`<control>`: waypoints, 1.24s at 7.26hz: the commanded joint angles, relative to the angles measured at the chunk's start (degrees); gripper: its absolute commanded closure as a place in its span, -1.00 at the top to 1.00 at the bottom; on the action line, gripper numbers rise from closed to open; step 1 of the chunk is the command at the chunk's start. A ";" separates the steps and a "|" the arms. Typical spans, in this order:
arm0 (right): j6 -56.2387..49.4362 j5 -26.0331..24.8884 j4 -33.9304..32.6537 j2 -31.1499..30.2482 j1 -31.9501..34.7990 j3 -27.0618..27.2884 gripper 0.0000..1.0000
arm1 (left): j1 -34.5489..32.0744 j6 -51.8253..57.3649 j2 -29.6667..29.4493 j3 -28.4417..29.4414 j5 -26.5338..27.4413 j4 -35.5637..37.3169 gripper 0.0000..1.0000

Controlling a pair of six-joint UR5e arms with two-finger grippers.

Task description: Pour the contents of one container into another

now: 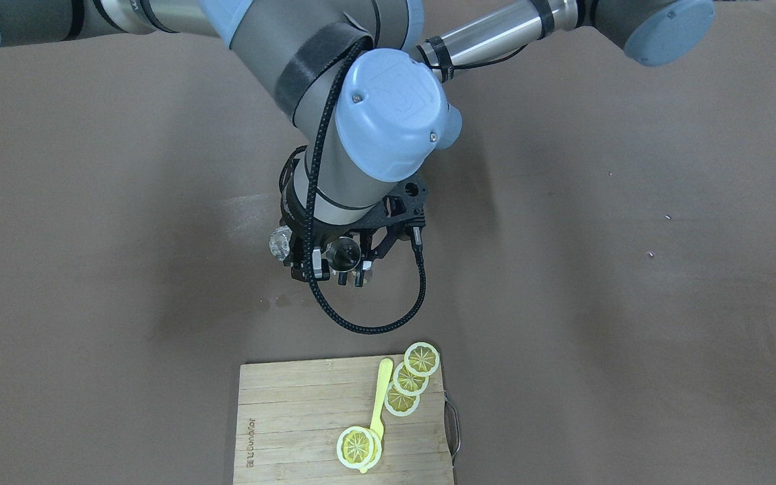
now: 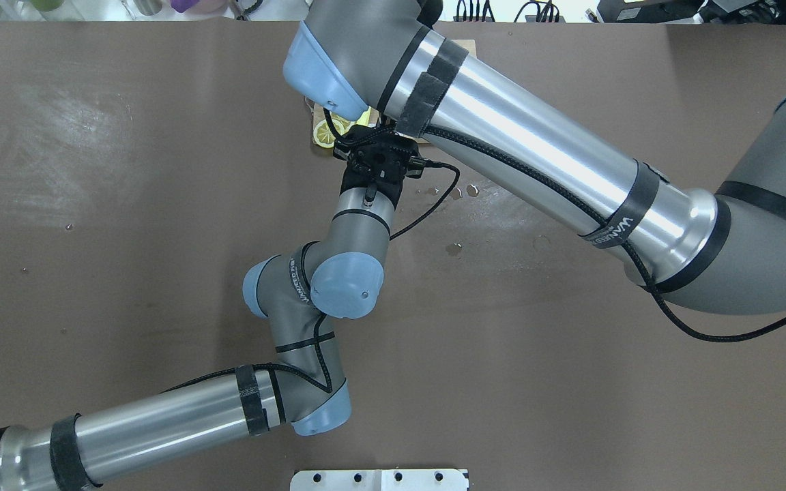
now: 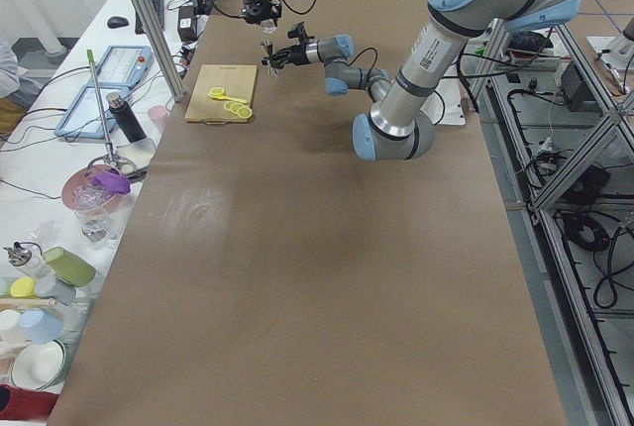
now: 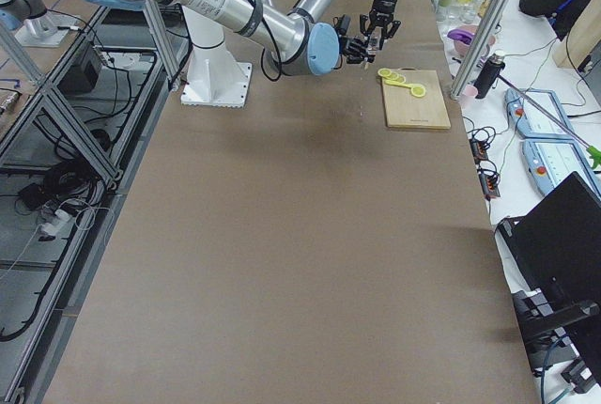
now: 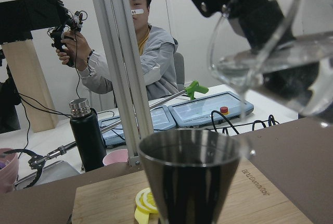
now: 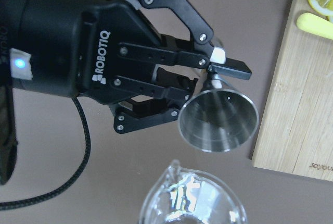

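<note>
A steel jigger (image 6: 218, 120) stands upright above the table, and my left gripper (image 6: 213, 75) is shut on its narrow waist from the side. In the left wrist view the jigger (image 5: 192, 177) fills the lower middle. A clear glass pitcher (image 5: 270, 62) hangs tilted just above and right of its rim, with clear liquid inside. My right gripper (image 5: 244, 5) is shut on the pitcher from above. The pitcher's spout (image 6: 177, 174) lies close to the jigger's mouth. No stream shows between them. From the front, the jigger (image 1: 346, 254) and pitcher (image 1: 280, 244) peek out under the right wrist.
A wooden cutting board (image 1: 280, 417) with lemon slices (image 1: 422, 358) and a yellow spoon (image 1: 381, 397) lies just beyond the grippers. Small wet spots (image 2: 454, 249) mark the brown table. A person with a controller (image 5: 140, 41) sits past the table's far edge, behind a metal post (image 5: 117, 67).
</note>
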 commanded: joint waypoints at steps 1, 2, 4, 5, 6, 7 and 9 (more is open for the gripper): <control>-0.64 -1.12 -0.86 1.54 -0.27 -2.20 -1.00 | 0.00 0.04 -0.03 0.18 0.00 0.01 -1.00; -0.55 -1.21 -0.86 2.32 -0.36 -3.33 -1.00 | 0.00 0.04 -0.03 0.44 0.00 0.01 -1.00; -0.55 -1.39 -0.77 3.21 -0.36 -4.13 -1.00 | -0.17 -0.05 -0.12 0.35 0.00 -0.25 -1.00; -0.55 -1.39 -0.68 3.38 -0.36 -4.39 -1.00 | -0.09 -0.22 -0.29 0.44 0.26 -3.04 -1.00; -0.55 -1.39 -0.77 3.73 -0.45 -4.66 -1.00 | 0.61 -0.23 -0.29 0.61 0.26 -5.15 -1.00; -0.55 -1.39 -0.77 3.74 -0.53 -4.66 -1.00 | 0.62 -0.14 -0.12 0.88 0.26 -6.57 -1.00; -0.55 -1.74 -0.68 3.74 -0.62 -4.66 -1.00 | 0.62 -0.14 -0.12 1.06 0.26 -6.58 -1.00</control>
